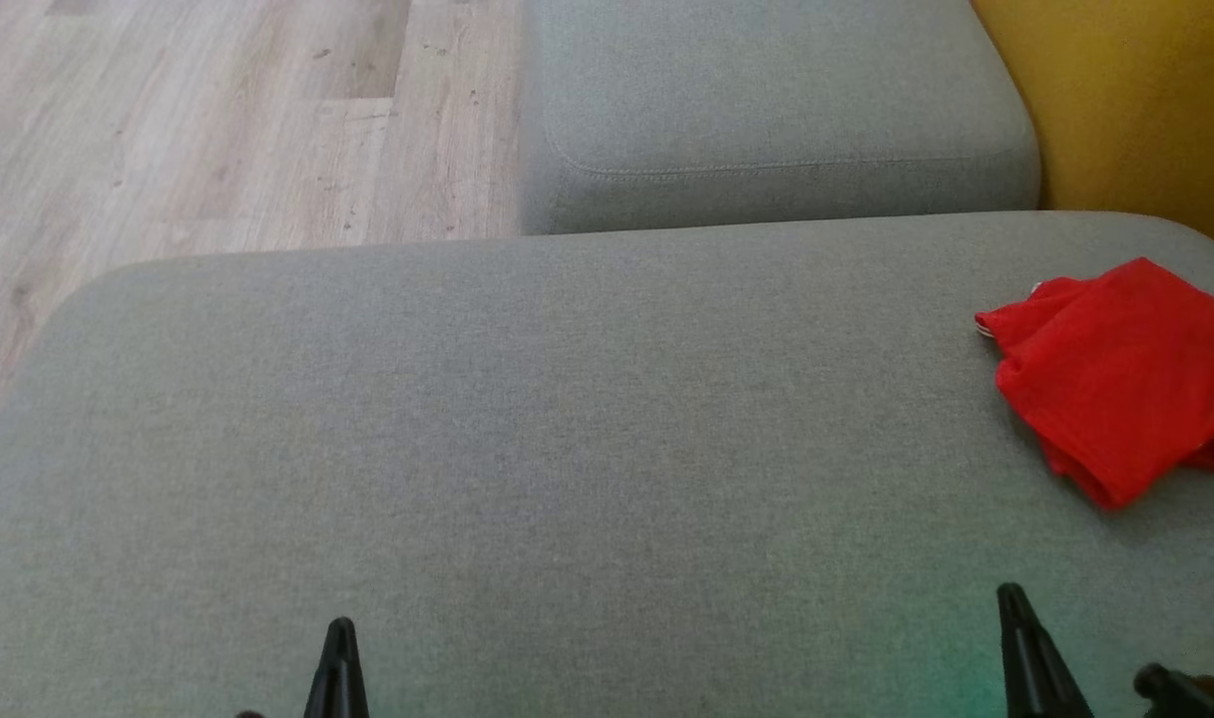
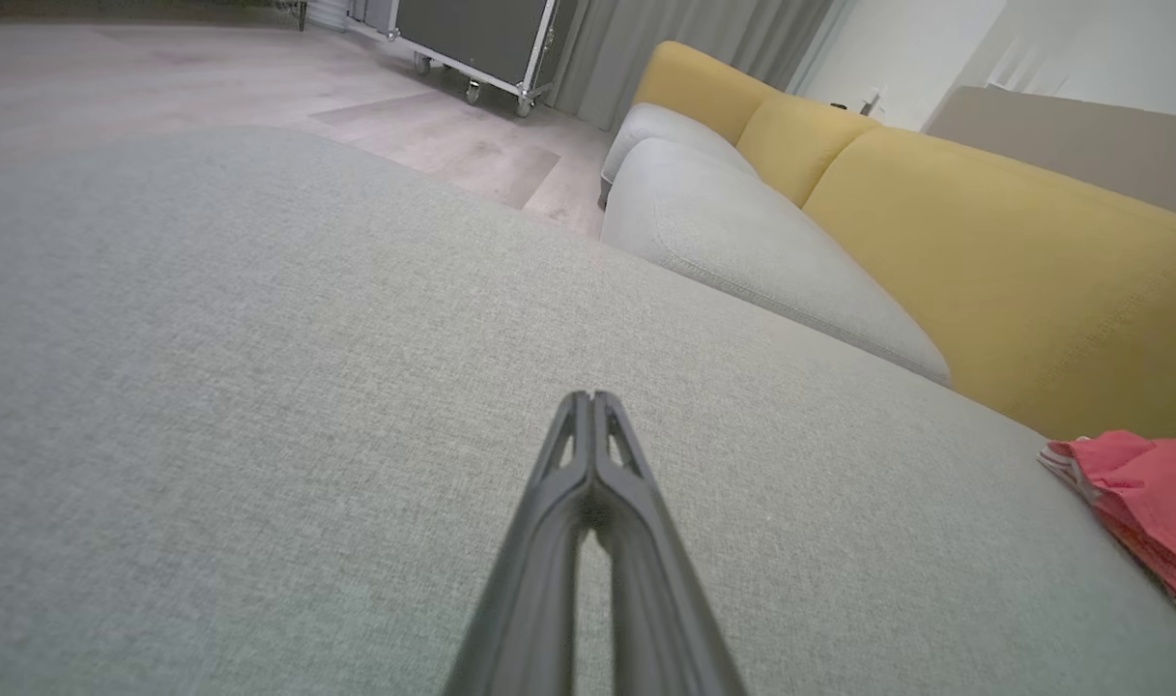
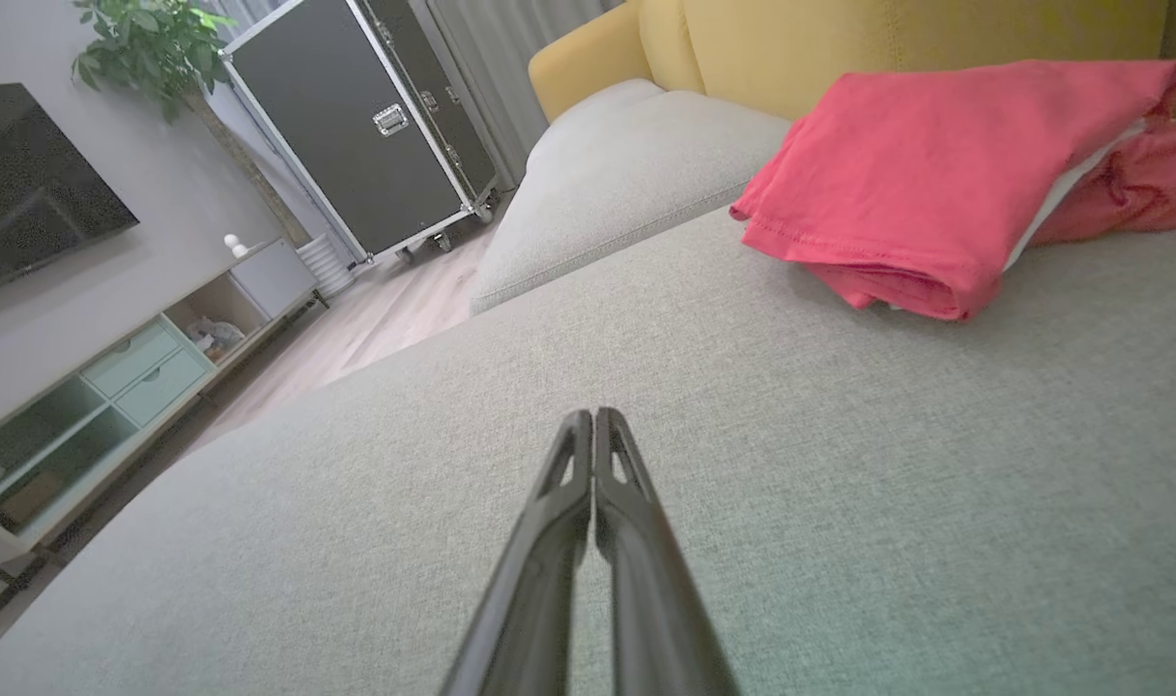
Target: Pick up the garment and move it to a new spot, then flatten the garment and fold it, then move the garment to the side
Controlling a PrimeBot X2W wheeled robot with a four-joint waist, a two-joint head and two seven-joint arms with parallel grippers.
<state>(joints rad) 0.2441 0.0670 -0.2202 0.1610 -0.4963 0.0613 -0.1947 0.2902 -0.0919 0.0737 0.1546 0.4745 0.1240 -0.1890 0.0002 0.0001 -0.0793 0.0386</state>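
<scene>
Garment (image 1: 1115, 379), red and folded into a loose bundle, is seen lying on the right side of the big grey sofa cushion (image 1: 567, 449), close to the yellow backrest (image 1: 1135, 100). The left gripper (image 1: 339, 626) is held at the near left of the cushion, its two dark fingers pressed together. The right gripper (image 1: 1009, 593) is held at the near right, also pinched together, and the garment is seen farther away, apart from it. A second grey cushion (image 1: 766, 100) and the wooden floor (image 1: 217, 120) are seen on the far side.

A home living room: grey-and-yellow sofa (image 2: 984, 242), wall television (image 3: 27, 184), low media cabinet (image 3: 143, 372), potted plant (image 3: 143, 39)
</scene>
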